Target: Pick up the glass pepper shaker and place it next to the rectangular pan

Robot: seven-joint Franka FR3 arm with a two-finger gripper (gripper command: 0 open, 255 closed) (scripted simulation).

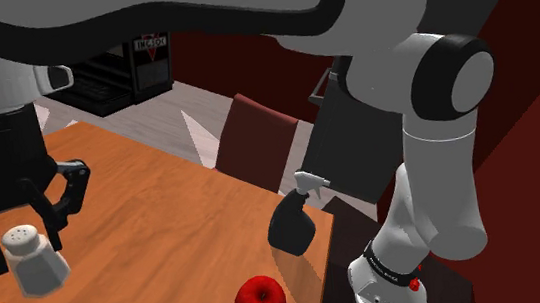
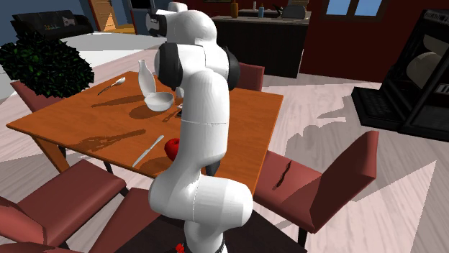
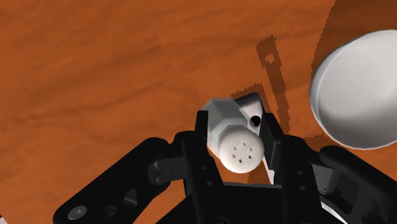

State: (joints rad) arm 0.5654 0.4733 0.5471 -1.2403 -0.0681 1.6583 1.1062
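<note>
In the wrist view the fingers of the gripper (image 3: 236,127) are clamped on the white pepper shaker (image 3: 235,145) above the table (image 3: 95,76). In the shoulder view the shaker is held tilted, apparently clear of the table. In the second exterior view the table is partly hidden by the arm (image 2: 196,108).

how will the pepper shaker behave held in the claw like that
Probably rigid: the pepper shaker shows a faceted, hard-looking shape in the claw. It sits tilted between the fingers, so it may pivot or slip. Taller than wide, it could tip when set down.
</note>
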